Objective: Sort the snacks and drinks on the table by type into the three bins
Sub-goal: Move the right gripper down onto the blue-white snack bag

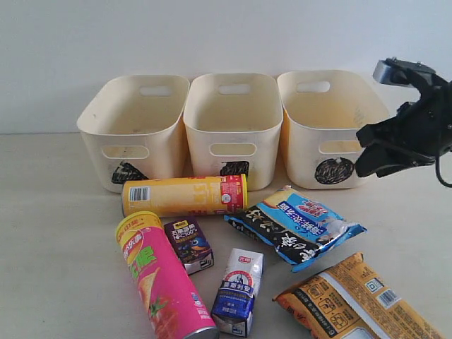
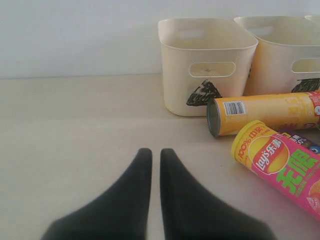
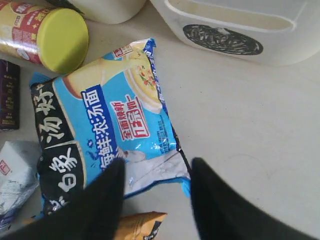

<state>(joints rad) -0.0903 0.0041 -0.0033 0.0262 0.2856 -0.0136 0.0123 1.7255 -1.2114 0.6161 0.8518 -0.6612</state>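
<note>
Three cream bins stand in a row at the back: triangle (image 1: 134, 131), square (image 1: 233, 120), circle (image 1: 328, 123). In front lie a yellow chip tube (image 1: 185, 195), a pink chip tube (image 1: 164, 279), a purple carton (image 1: 188, 244), a white and blue carton (image 1: 237, 292), a blue bag (image 1: 295, 226) and an orange bag (image 1: 357, 300). My right gripper (image 3: 157, 164) hangs open above the blue bag's (image 3: 105, 115) corner, nothing between its fingers; the exterior view shows it (image 1: 374, 159) beside the circle bin. My left gripper (image 2: 156, 152) is shut and empty, over bare table, left of the tubes.
The table (image 1: 56, 233) is bare on the left. In the left wrist view the triangle bin (image 2: 205, 65), yellow tube (image 2: 265, 112) and pink tube (image 2: 280, 162) lie ahead. The orange bag's corner (image 3: 140, 225) sits just under my right fingers.
</note>
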